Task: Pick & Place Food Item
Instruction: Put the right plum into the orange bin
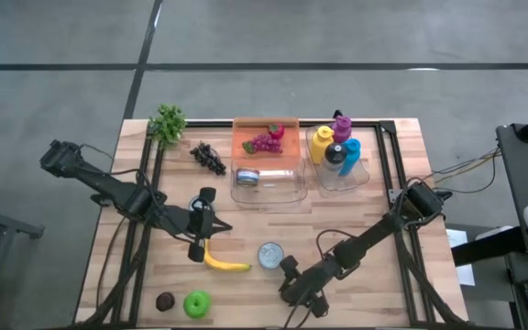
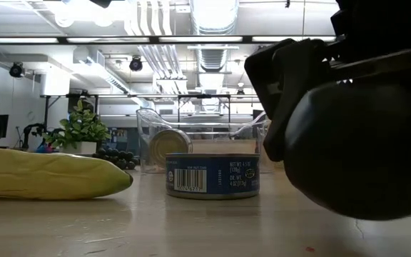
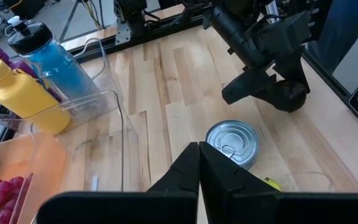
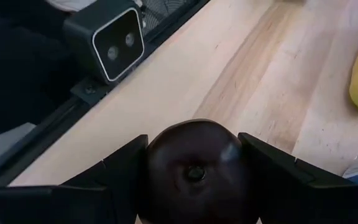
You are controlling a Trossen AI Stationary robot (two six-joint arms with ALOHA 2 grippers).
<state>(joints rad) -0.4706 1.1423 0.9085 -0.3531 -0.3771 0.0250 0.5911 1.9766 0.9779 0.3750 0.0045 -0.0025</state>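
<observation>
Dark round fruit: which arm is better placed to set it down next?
Right: the right pincer grips the dark round fruit; the left pincer is shut, empty, beside the banana.

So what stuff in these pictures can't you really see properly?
- Dark round fruit held by the right gripper: right wrist view shows only its top between the fingers; its kind is unclear.
- Banana: low view cuts one end off at the picture's edge.
- Can in the clear bin: seen through plastic in the low view; label unreadable.
- Left gripper: fingertips together, holding nothing.
</observation>
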